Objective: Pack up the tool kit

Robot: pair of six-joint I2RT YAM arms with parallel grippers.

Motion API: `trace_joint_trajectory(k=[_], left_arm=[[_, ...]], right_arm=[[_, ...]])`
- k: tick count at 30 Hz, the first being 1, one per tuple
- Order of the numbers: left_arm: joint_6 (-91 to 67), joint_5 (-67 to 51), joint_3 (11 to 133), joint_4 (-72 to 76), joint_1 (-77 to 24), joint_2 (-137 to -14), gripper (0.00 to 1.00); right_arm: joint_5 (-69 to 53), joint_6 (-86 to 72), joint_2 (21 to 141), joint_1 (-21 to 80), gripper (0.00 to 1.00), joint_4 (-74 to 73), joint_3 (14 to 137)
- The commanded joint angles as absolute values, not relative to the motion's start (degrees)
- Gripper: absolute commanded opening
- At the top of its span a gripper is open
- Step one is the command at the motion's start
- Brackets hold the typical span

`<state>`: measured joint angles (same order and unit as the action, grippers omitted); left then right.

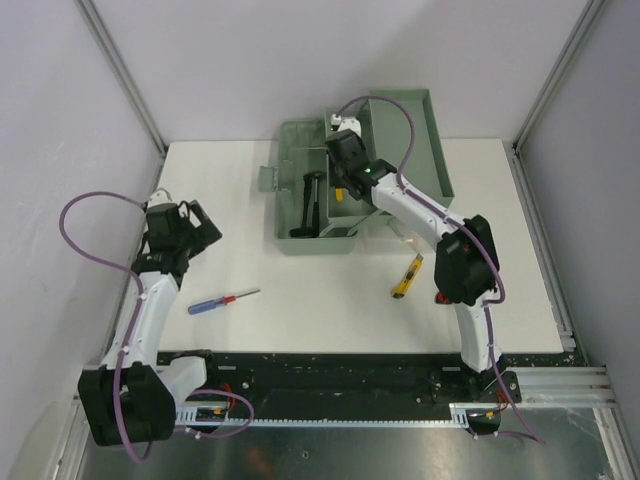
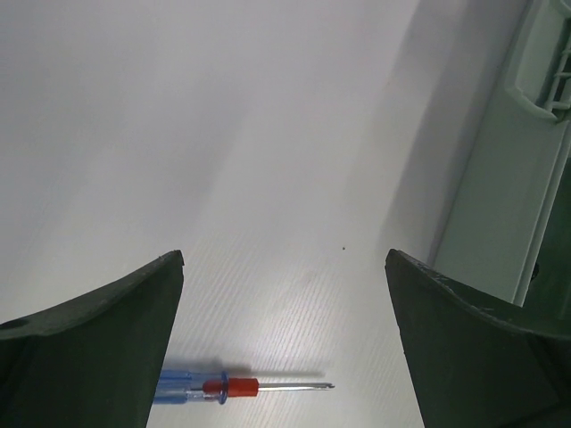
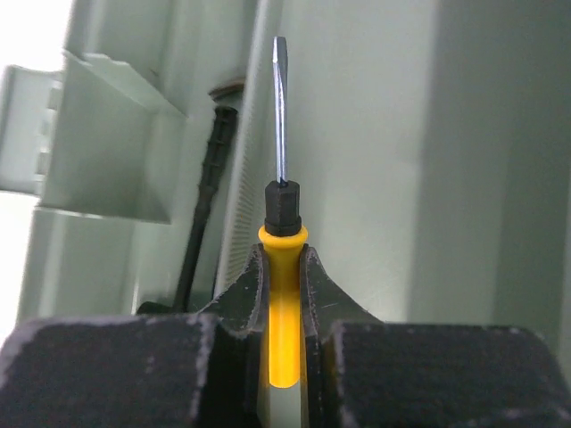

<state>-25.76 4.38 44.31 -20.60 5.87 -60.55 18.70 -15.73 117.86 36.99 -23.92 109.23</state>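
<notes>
Judging by what lay where, the packing was taken to be about half done. The tool kit box [image 1: 292,150] was set at 12 o'clock from the centre of the table [image 1: 300,325], with its lid [image 1: 410,120] thrown open toward 2 o'clock. At least one black-handled tool [image 1: 310,205] was already laid inside; what kind could not be told.

The right gripper [image 3: 284,254] was held over the open box, its jaws clamped narrowly on the handle of a yellow screwdriver [image 3: 284,330], whose flat blade was pointed into the box. This screwdriver was judged to be the item in hand, not yet released.

At least three things were left out on the table: a blue-and-red screwdriver [image 1: 222,300] at 8 o'clock, a yellow knife [image 1: 407,278] at 4 o'clock and a red thing partly hidden under the right arm. The left gripper [image 2: 285,259] was spread wide and empty, poised above the table near the blue-and-red screwdriver. The lid had yet to be closed.
</notes>
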Motion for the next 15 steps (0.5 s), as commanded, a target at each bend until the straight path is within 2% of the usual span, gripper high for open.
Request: trace_joint_trajectory(k=[1,5,11,15], left_arm=[[-29.66,9.62,45.71,-26.74,6.33,-57.44,0.98],[-34.74,13.52,47.17,-33.26,6.33,-56.66,0.98],[-42.34,14.28,46.63,-40.81,6.41,-55.36,0.97],[-46.32,13.53,44.87,-43.57,6.46,-54.30,0.97]], right_arm=[[25.33,-22.10,119.68,36.51,0.08,-25.88,112.43],[26.85,-23.36,121.56,36.24,0.15,-27.51,113.44],[27.76,-23.29,122.30,36.42,0.43,-29.15,115.55],[27.65,-21.74,120.61,36.77,0.51,-27.88,116.76]])
